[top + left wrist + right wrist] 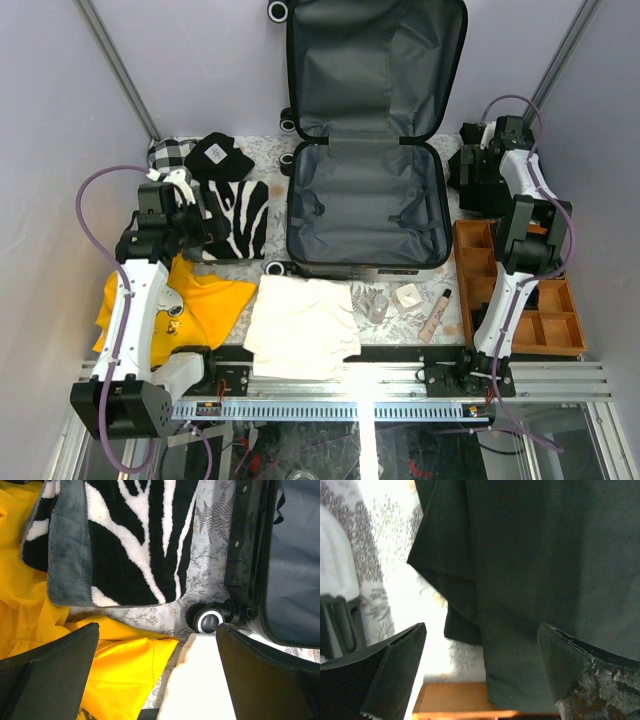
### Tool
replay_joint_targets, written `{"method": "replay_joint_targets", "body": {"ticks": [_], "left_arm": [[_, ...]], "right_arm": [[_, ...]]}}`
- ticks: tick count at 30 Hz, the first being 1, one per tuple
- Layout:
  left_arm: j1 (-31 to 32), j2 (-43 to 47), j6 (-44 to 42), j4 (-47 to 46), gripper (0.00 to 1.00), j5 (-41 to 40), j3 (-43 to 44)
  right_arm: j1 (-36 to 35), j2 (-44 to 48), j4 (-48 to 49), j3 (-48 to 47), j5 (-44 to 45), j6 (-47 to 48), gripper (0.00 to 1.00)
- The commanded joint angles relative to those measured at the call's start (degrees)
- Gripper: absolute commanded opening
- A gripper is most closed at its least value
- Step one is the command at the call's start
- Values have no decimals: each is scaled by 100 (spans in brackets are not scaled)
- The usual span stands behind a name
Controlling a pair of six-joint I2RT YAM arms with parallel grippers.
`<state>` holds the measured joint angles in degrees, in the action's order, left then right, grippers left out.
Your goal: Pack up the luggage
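The black hard-shell suitcase (365, 205) lies open, grey lining bare, ready for loading. Left of it the left gripper (157, 627) spreads wide above a zebra-striped plush towel (130, 545). Right of it the right gripper (482, 625) gapes, empty, over dark folded cloth (545, 555).

pale lilac walls (50, 90) close the bench's left, far and right edges, metal struts (115, 65) slanting at the far corners. the fern-printed white bench top (272, 160) meets a glinting aluminium rail (400, 378) at the near edge.
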<state>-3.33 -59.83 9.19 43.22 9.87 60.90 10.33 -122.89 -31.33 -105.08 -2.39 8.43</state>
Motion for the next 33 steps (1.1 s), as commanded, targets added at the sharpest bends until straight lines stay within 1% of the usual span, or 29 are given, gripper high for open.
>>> {"method": "replay_joint_targets", "body": {"ticks": [1,4,8,16,28,30,32,33], "left_arm": [[-114,-10,97,-336,100,79,-134],[-141,-72,80,-376,100,84,-183],[-158,-196,70,-373,100,55,-143],[-214,-343,65,-367,100,61,-122],[-246,-382,17,-361,100,1,-97],[-246,-403,13,-352,100,-27,-57],[-246,-429,13,-337,100,-61,-7],[-245,-437,8,-333,100,-72,3]], "right_arm": [[-70,-333,369,-726,111,-3,99],[-75,-686,553,-1092,155,-13,99],[-145,-938,808,-1331,148,18,99],[-372,-1534,869,-1766,425,56,99],[-356,-2233,504,-1721,835,462,100],[-335,-2298,522,-1689,966,555,94],[-294,-2389,442,-1712,950,617,79],[-264,-2450,353,-1777,906,620,69]]}}
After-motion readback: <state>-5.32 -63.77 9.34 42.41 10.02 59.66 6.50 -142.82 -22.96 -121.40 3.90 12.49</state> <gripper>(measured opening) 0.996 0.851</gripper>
